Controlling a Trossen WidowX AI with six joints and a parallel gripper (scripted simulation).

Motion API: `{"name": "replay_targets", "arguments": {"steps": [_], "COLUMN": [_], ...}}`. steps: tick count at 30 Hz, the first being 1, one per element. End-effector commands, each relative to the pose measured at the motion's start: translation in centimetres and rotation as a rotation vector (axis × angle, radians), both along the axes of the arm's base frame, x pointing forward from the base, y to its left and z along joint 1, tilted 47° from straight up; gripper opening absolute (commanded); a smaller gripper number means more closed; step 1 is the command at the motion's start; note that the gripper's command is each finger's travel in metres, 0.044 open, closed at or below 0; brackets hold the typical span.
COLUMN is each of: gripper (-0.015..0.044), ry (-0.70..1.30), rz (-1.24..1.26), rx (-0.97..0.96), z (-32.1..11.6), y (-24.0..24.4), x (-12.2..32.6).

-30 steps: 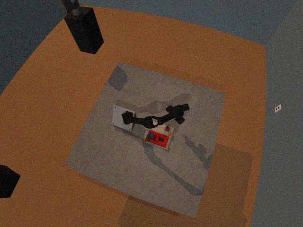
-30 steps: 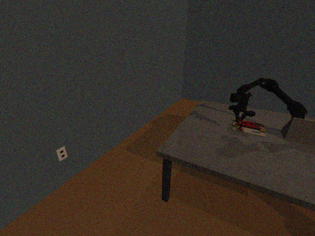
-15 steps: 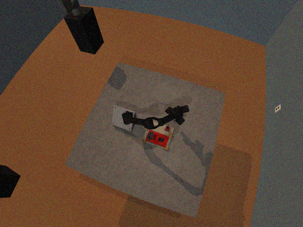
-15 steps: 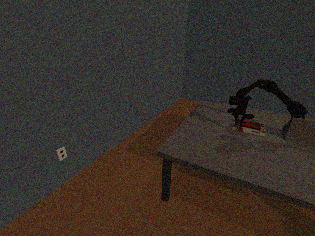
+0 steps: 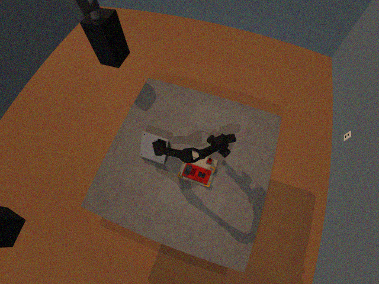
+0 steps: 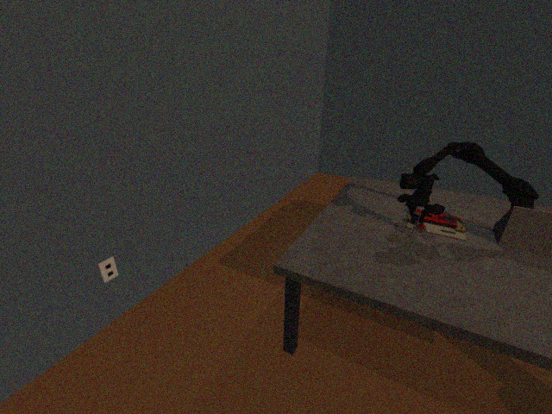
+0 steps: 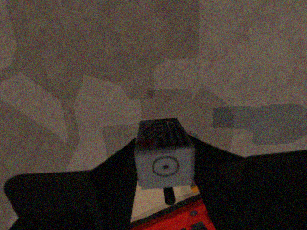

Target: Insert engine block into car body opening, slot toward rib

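Observation:
My gripper (image 6: 417, 216) (image 7: 160, 141) is shut on the engine block (image 7: 148, 173), a grey block with a ringed dot on one face and a darker face beyond. In the wrist view the block is between the black fingers, overlapping the edge of the cream tray. The red car body (image 5: 195, 178) (image 6: 442, 218) (image 7: 165, 222) lies on that tray, with dark parts or openings in its top. The block is beside the car body in the wrist view, not in its opening. The fingertips are hidden in the top view. The slot side and rib cannot be made out.
The cream tray (image 5: 202, 160) (image 6: 445, 231) (image 7: 146, 203) has yellow corner pieces. A small red piece (image 5: 209, 160) stands on it near the hand. The arm rises from a grey box (image 5: 148, 148) (image 6: 530, 231). Shadows cross the grey table (image 5: 147, 198) (image 6: 356, 249).

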State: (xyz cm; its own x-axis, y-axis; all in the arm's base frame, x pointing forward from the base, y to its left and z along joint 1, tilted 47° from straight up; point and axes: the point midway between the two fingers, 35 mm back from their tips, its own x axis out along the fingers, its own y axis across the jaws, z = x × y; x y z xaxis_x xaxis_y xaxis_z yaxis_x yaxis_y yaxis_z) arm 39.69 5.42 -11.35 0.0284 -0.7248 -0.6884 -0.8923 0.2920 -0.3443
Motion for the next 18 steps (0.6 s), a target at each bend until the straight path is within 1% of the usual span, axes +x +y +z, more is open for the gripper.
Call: {"name": "replay_targets", "arguments": {"steps": [1,18], "gripper": [0.0,0.0], "ry": [0.009,0.009], "rz": [0.002,0.002], "rx": [-0.006,-0.008], "z": [-0.6,-2.4], "y": [-0.7,-2.7], "x": [-0.2,-0.2]}}
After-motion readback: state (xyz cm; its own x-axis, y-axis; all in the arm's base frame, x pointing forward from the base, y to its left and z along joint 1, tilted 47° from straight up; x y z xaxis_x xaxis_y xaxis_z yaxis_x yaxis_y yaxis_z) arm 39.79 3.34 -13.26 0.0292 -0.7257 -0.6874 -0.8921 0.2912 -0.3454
